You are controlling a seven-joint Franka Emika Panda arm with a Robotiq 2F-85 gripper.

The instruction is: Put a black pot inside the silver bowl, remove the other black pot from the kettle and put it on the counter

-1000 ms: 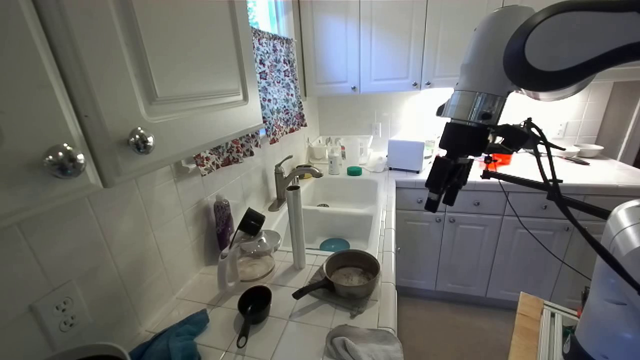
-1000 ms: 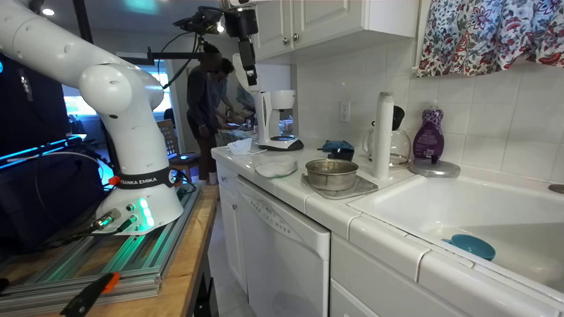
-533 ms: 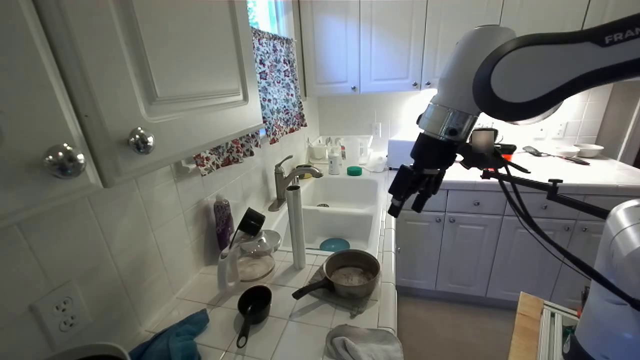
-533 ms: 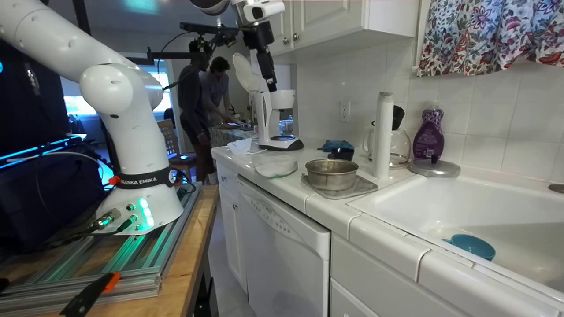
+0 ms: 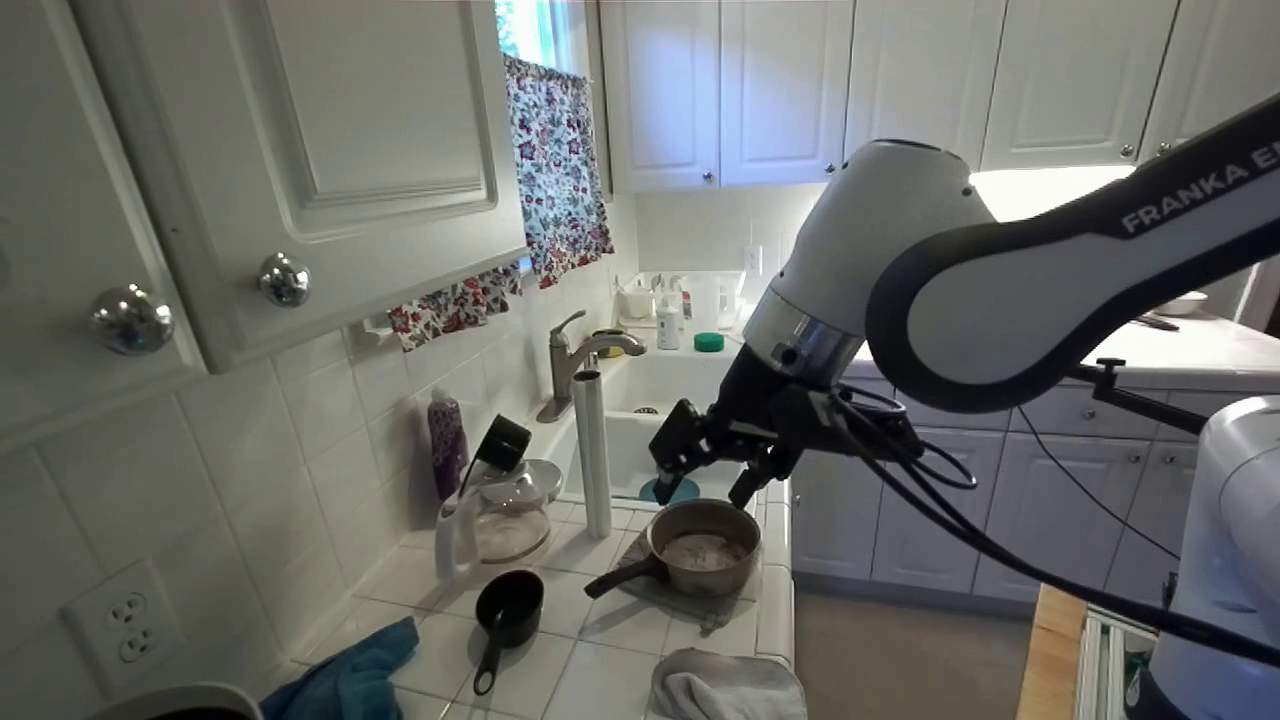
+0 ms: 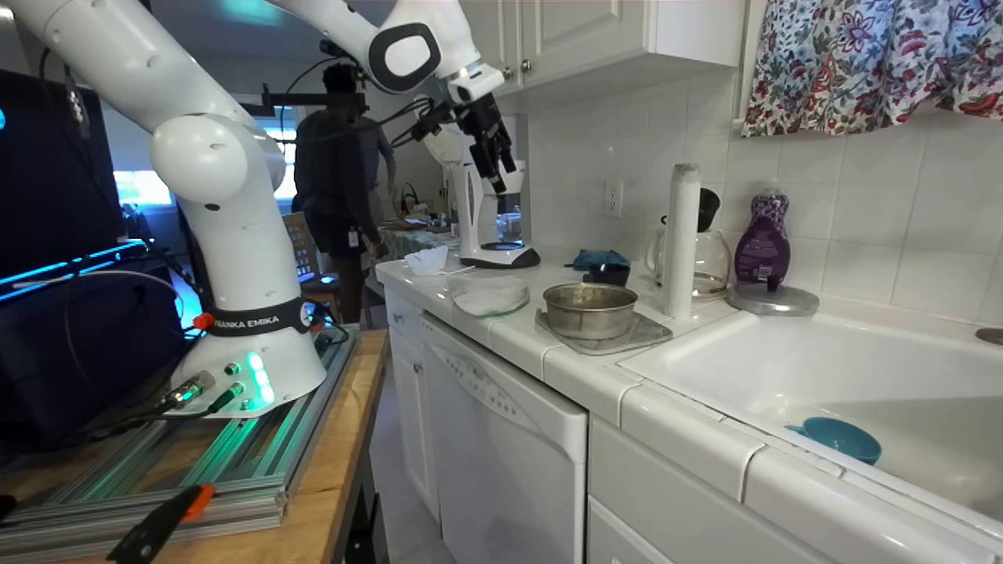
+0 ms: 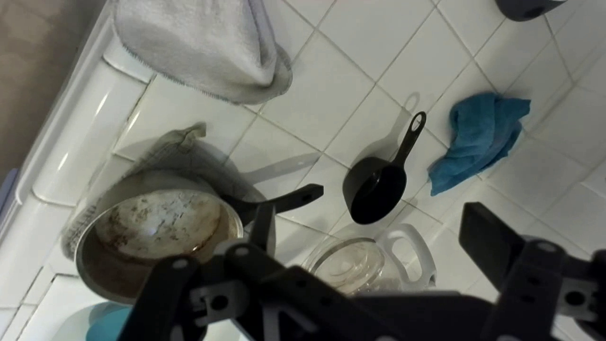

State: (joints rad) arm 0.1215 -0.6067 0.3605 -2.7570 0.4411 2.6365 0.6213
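Observation:
My gripper [image 5: 703, 490] hangs in the air above the worktop, jaws wide apart with nothing between the fingers. On the white tiled counter [image 5: 600, 685] sits the black pot [image 5: 512, 612], its long handle flat; in the wrist view the black pot [image 7: 376, 192] appears below, framed between the two fingers. The silver bowl [image 7: 156, 232], its dark handle sticking out, rests on a grey cloth by the counter's edge, left in that view. In both exterior views the other black pot [image 5: 503, 444] perches tilted on top of the glass kettle [image 5: 512, 525]; the wrist view does not show it.
A white upright tube [image 5: 594, 460] stands between the kettle and the sink [image 6: 901, 352], which holds a blue cup [image 6: 838, 439]. A grey towel [image 7: 203, 47] and a blue cloth [image 7: 478, 137] lie on the counter. A purple bottle [image 6: 762, 239] stands against the wall.
The arm has swung over toward the counter and come lower, tilting and turning the gripper. Its fingers remain apart. Pots, bowl and kettle have not moved.

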